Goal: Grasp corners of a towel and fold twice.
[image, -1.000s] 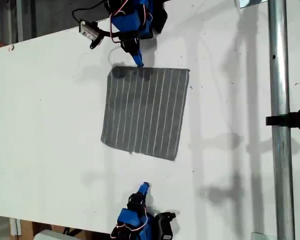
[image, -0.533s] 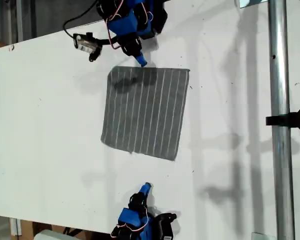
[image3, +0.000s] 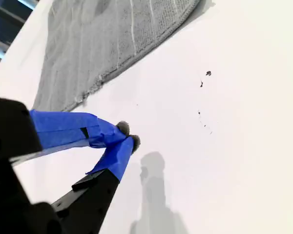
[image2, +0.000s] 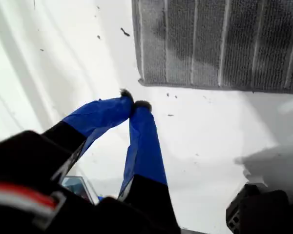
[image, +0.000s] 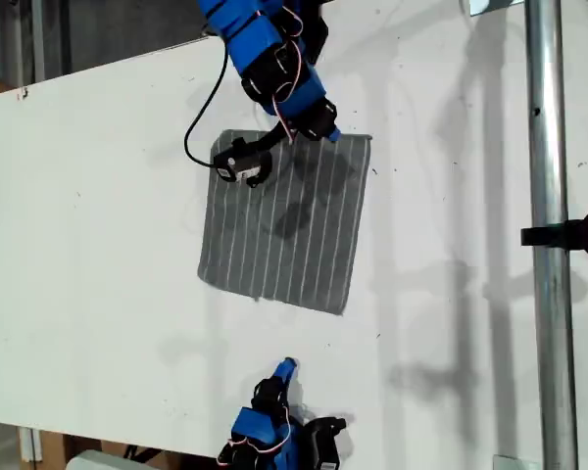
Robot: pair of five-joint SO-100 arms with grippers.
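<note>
- Towel (image: pixel 282 220) lies flat and unfolded mid-table (image: pixel 98 245), striped, all four corners free.
- My first gripper (image2: pixel 134 105), fingers together and empty, hovers just off the towel's upper-right corner (image: pixel 365 140) in the exterior view; it should open, then pinch that tip.
- My second gripper (image3: pixel 127 135), fingers together, waits near the towel's lower edge.
- Metal pole (image: pixel 549 235) at the exterior view's right stands well apart; the dangling cable (image: pixel 198 119) crosses over the towel's top-left area and could snag.

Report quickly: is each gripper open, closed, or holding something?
My first gripper: closed, empty, just off the towel edge.
My second gripper: closed, empty.
</note>
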